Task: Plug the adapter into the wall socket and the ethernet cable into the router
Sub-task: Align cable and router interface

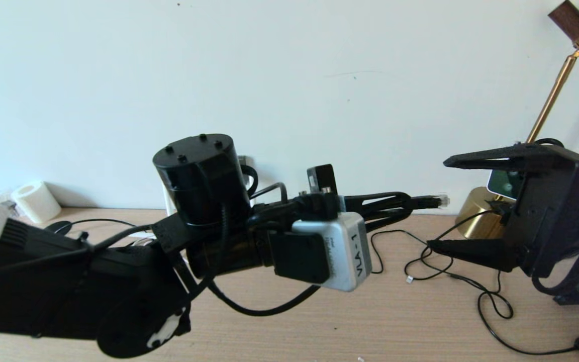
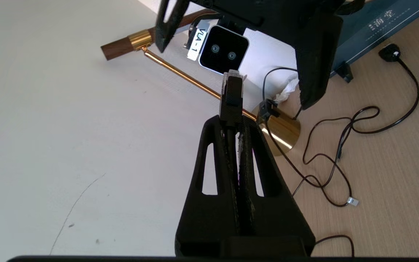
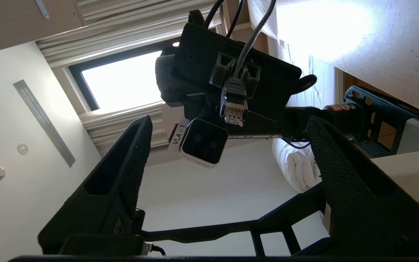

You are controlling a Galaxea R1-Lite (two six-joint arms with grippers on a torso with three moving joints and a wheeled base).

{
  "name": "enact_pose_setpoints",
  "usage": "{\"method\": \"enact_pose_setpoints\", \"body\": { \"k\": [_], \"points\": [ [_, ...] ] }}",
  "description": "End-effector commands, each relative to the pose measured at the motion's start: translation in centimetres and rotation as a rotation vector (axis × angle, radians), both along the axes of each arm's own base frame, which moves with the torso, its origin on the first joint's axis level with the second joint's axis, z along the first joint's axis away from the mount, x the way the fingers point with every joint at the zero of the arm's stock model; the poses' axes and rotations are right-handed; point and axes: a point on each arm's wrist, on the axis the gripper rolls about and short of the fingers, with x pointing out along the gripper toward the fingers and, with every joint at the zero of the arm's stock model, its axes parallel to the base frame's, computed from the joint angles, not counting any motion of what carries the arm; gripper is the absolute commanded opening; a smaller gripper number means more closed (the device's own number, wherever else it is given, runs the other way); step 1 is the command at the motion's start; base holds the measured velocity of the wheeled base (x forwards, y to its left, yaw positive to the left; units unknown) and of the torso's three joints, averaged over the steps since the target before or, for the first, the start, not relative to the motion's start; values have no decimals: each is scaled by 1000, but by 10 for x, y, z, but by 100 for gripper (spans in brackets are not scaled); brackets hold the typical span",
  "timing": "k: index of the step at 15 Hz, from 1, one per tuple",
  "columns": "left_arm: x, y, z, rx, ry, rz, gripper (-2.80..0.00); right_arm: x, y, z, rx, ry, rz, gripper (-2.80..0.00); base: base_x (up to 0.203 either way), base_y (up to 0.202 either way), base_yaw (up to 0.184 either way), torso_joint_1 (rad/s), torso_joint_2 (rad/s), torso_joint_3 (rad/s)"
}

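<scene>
Left gripper (image 1: 410,205) at the centre of the head view, fingers (image 2: 247,153) pressed together, pinching the ethernet cable (image 1: 427,202) just behind its plug. Clear plug tip sticking out past the fingertips toward the right of the frame, raised above the wooden table (image 1: 319,322), close to the white wall. Same plug seen head-on in the upper middle of the right wrist view, gold contacts showing

Right gripper (image 1: 438,203) at the right side of the head view, fingers (image 3: 118,189) spread wide, one above and one below, holding nothing. Plug tip just at the mouth of this opening, apart from both fingers

On the table under the grippers, thin black cables (image 1: 470,281) in loops. Brass lamp (image 1: 475,216) behind the right gripper. White paper roll (image 1: 35,201) at the far left by the wall
</scene>
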Motion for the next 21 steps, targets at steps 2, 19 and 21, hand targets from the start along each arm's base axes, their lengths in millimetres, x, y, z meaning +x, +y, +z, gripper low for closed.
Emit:
{"method": "enact_pose_setpoints", "body": {
  "k": [2,19,21],
  "points": [
    [2,3,2,-5,-12,8,-280,-1,0,1,4,5,6,0,0,0,0,0,0,0],
    [5,6,2,-5,-15,22,-280,0,2,-3,-8,-20,19,0,0,0,0,0,0,0],
    [5,6,2,-4,-22,23,-280,1,2,-2,-3,-4,17,0,0,0,0,0,0,0]
  ]
}}
